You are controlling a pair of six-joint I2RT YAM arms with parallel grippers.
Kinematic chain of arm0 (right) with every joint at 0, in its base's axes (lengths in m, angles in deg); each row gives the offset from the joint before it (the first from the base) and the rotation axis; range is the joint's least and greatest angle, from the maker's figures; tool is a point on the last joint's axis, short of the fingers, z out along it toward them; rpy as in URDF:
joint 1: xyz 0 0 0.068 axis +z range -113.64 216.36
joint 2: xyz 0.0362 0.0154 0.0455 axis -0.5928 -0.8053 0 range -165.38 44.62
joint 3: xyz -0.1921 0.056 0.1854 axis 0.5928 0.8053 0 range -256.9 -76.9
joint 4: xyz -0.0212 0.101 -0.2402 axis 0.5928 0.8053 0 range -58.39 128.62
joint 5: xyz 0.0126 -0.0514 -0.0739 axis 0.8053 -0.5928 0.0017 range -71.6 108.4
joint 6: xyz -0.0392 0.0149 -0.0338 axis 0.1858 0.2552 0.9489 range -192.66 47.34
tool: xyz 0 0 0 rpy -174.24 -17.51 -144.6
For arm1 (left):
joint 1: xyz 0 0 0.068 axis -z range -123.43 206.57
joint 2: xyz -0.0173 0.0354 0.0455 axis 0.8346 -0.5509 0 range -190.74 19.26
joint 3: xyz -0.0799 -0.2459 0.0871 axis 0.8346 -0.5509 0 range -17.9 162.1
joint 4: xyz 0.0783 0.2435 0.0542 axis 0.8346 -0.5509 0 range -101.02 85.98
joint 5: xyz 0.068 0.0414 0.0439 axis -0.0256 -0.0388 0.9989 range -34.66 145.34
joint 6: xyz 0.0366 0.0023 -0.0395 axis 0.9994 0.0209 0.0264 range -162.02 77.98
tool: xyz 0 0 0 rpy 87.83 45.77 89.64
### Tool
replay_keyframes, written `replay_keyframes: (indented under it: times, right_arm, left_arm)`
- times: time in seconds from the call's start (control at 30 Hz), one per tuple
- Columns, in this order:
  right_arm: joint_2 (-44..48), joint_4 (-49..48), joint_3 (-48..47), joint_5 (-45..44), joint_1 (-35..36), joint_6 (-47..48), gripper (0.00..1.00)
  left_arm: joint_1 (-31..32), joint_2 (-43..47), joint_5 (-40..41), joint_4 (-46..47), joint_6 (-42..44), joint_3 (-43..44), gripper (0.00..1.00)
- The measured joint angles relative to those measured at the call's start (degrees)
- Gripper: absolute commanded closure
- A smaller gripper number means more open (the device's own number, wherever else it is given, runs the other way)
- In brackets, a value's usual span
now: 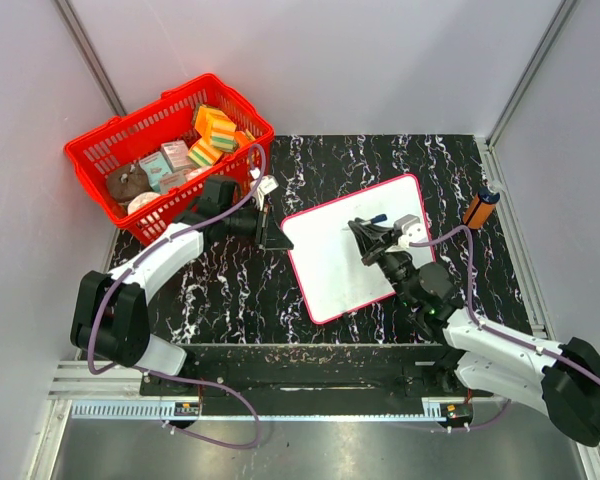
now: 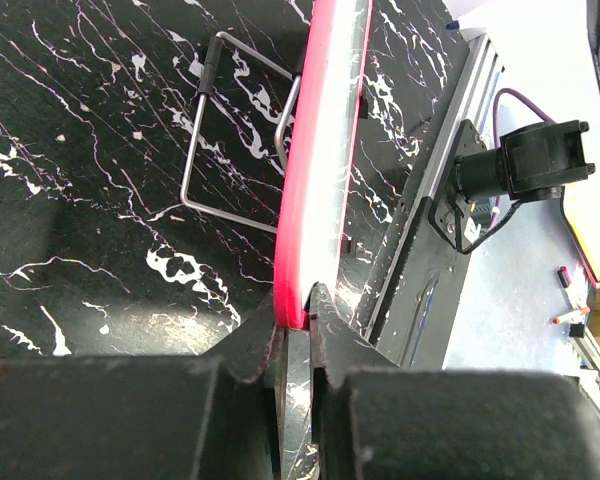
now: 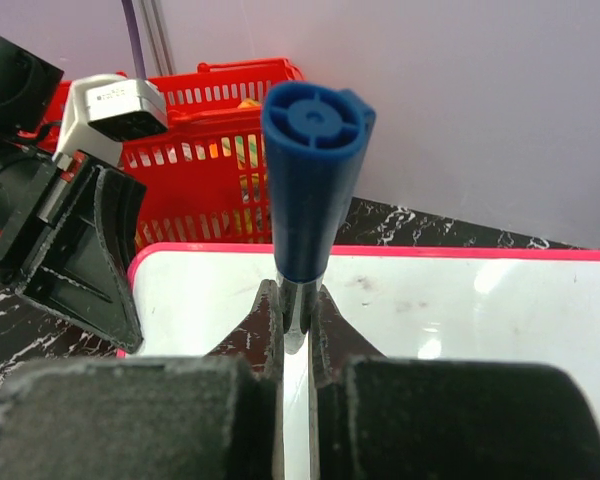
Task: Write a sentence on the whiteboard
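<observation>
- White flat rectangular whiteboard with a thin red-pink rim (image 1: 345, 255) sat askew on the black marbled counter (image 1: 230, 290), right of centre
- Left jaws pinched its left rim
- Right jaws held a blue plastic marker (image 3: 310, 190) over it

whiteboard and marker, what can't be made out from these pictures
1. Tip of the marker: in the right wrist view it is hidden below the fingers of the right gripper, and in the top view only a small pale end pokes out to the left past that gripper. Contact with the whiteboard cannot be told.
2. Writing: none is legible. The top view is too small and partly covered, and the left wrist view shows the whiteboard only edge-on in the left gripper.
3. Orange object: in the top view it is too small to identify.
</observation>
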Motion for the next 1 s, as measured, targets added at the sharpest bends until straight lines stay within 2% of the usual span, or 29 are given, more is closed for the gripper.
replay_keyframes:
  times: [0.43, 0.67, 1.0]
  right_arm:
    - [-3.0, -5.6, 0.0, 1.1, 0.0, 3.3, 1.00]
    - [-7.4, -5.2, -1.9, 6.5, 0.0, 6.0, 1.00]
    - [-12.6, -5.4, -5.3, 11.8, 0.0, 3.4, 1.00]
  left_arm:
    - [0.0, 0.0, 0.0, -1.1, 0.5, 0.4, 1.00]
    - [0.0, 0.0, 0.0, -1.2, 0.6, 0.4, 1.00]
    - [0.0, 0.0, 0.0, -1.7, 1.0, 0.7, 1.00]
